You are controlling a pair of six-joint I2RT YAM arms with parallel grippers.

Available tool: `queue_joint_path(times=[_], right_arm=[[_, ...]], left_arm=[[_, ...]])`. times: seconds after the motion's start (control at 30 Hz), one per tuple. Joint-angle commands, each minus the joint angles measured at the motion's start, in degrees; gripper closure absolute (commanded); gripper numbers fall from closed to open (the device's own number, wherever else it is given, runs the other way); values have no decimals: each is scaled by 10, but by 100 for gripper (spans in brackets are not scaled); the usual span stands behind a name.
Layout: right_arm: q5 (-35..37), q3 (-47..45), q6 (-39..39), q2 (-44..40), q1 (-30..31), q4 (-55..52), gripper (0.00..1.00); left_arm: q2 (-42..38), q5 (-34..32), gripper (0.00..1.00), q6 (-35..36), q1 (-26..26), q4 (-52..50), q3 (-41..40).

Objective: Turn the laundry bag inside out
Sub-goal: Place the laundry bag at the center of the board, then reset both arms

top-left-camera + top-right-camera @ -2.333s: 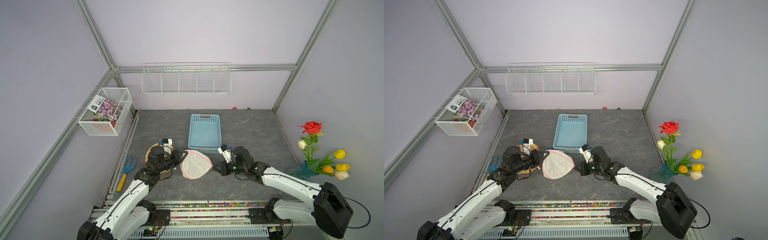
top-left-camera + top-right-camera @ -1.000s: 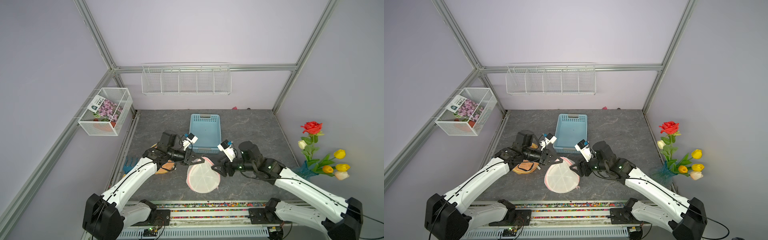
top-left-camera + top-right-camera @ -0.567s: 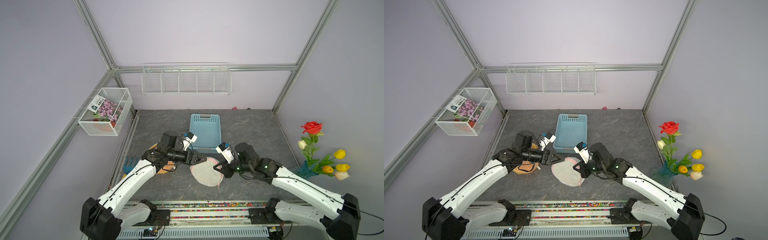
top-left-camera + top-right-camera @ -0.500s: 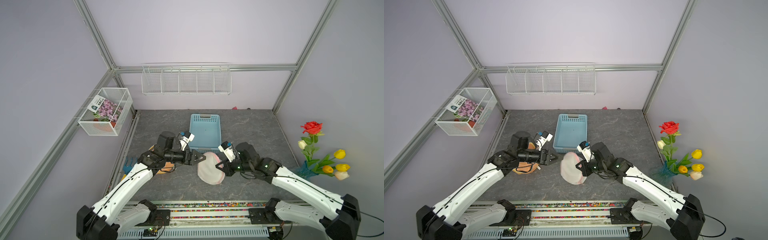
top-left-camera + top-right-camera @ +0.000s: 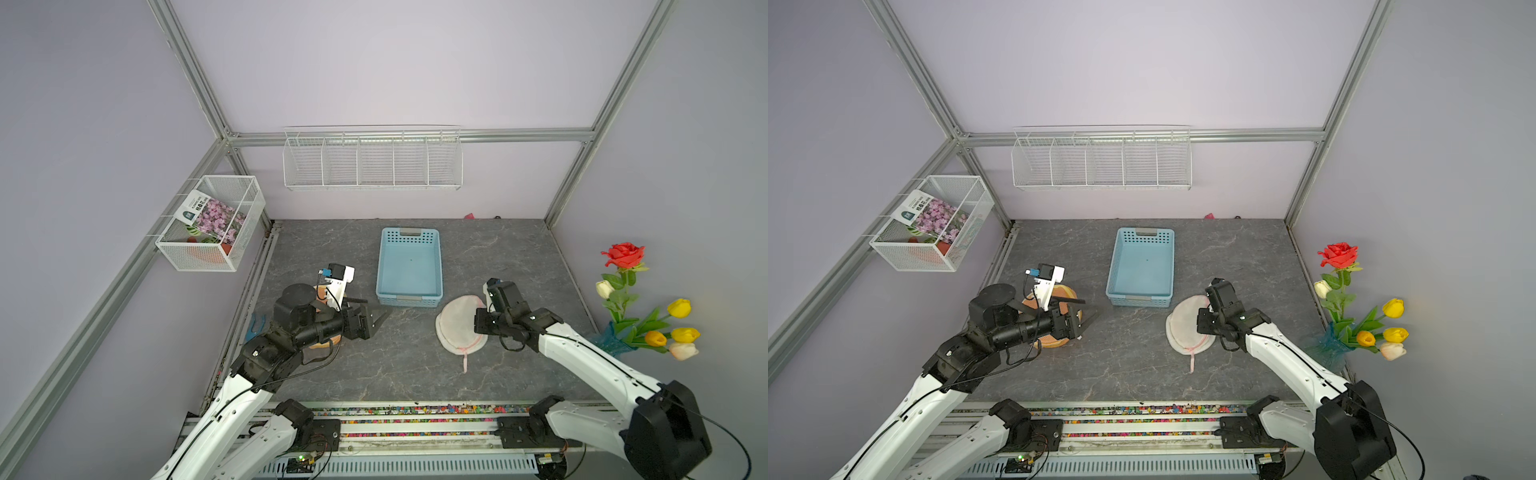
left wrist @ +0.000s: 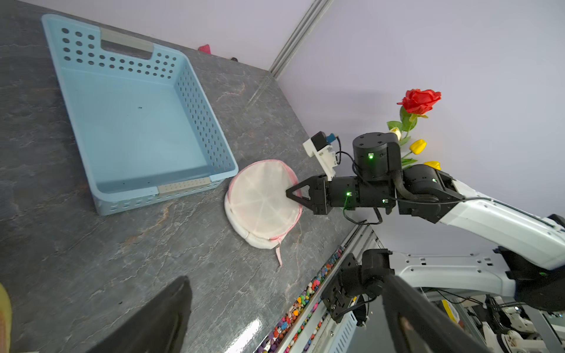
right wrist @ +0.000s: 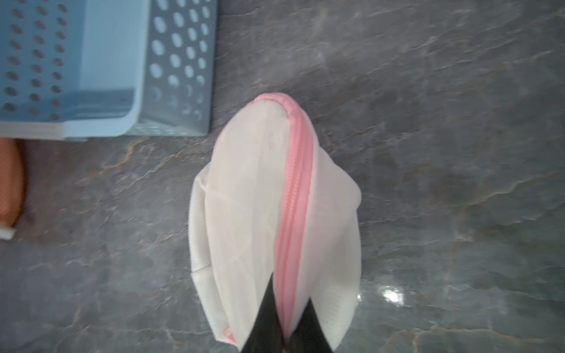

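Left wrist view: laundry bag [image 6: 263, 198] outside, just beside blue basket [image 6: 201, 113]

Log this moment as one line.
laundry bag: on table, beside blue basket | left claw: open, off it | right claw: shut on its pink zipper edge

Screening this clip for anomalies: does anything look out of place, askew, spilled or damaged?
Nothing damaged or spilled. The laundry bag is pinched by its pink zipper edge in the right pincer alone; the left pincer hangs open, apart from it. A small pink scrap lies by the back wall.
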Motion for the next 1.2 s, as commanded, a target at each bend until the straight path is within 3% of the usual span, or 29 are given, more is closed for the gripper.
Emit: queue_joint_path(times=[0.0,0.1,0.13,0.17,0.37,0.53,0.73,0.93,1.07,1.17], right_arm=[[51,-1,17,13,-11,-3,52],[73,20,30,10,-11,-23,30],[76,25,33,3,-12,-26,6],[79,28,35,-9,-11,-26,1],[89,44,19,-93,-11,-31,1],[122,49,13,-158,-10,-45,1],[143,39,9,-209,-10,-43,1],[144,34,9,-211,-10,-40,1],[138,25,4,-212,-9,-32,5],[142,14,12,-223,-9,-15,2]], left_arm=[[-20,-35,0,12,-3,-8,-7],[-20,-74,0,14,-3,-21,-3],[-19,-88,0,15,-3,-25,1],[-17,-103,0,18,-3,-28,3],[0,-237,0,27,-2,-23,3],[45,-293,0,52,20,28,-13],[98,-272,0,73,101,88,-24],[108,-386,0,121,111,204,-65],[141,-400,0,122,140,250,-83],[179,-406,0,116,175,281,-93]])
